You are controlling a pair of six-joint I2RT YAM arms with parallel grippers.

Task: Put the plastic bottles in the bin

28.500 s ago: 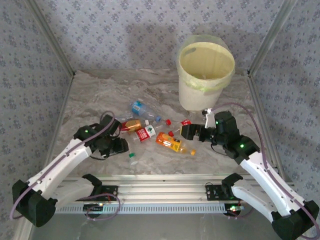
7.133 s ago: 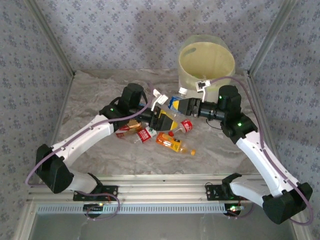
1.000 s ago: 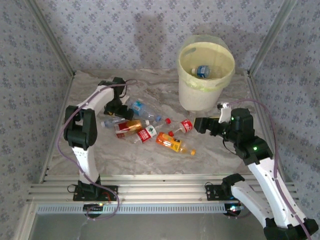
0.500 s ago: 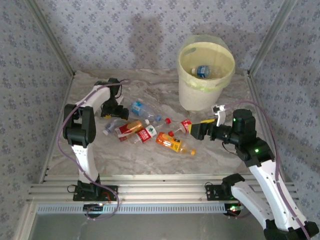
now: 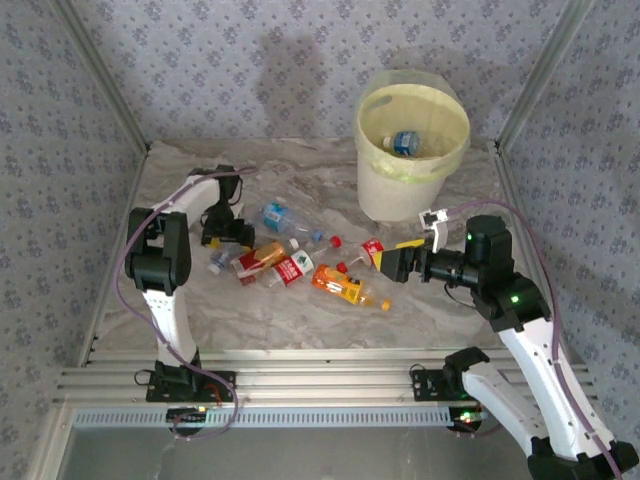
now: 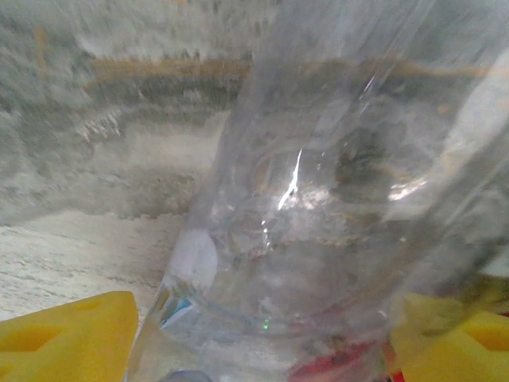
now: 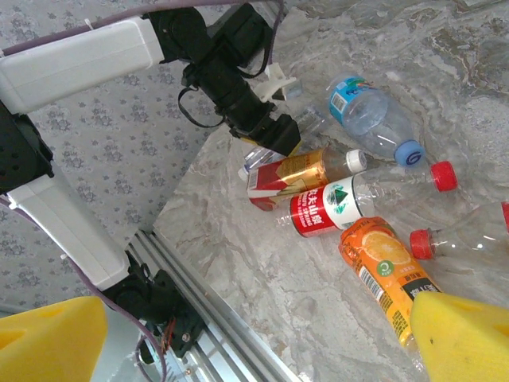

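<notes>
Left gripper [image 7: 280, 135], pads spread, straddles a clear bottle [image 6: 318, 199] at the pile's nine o'clock; right gripper [image 5: 393, 263] gapes empty. Bin [image 5: 410, 195] at one o'clock. Next I'd clamp, then lift.

Cream bin [image 5: 400, 202], yellow-green liner [image 5: 410, 168]; grey marbled table [image 5: 300, 315]; grey floral walls [image 5: 250, 60]; orange-label bottle [image 5: 336, 281], red-label bottle [image 5: 291, 268], blue-capped clear bottle [image 5: 279, 215].

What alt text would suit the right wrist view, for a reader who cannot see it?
A blue-capped bottle, a red-label bottle, an orange-label bottle and others lie on their sides on a marbled table. The left arm's fingers reach down at the far side of the group. The right arm's yellow fingers show in the bottom corners.
</notes>
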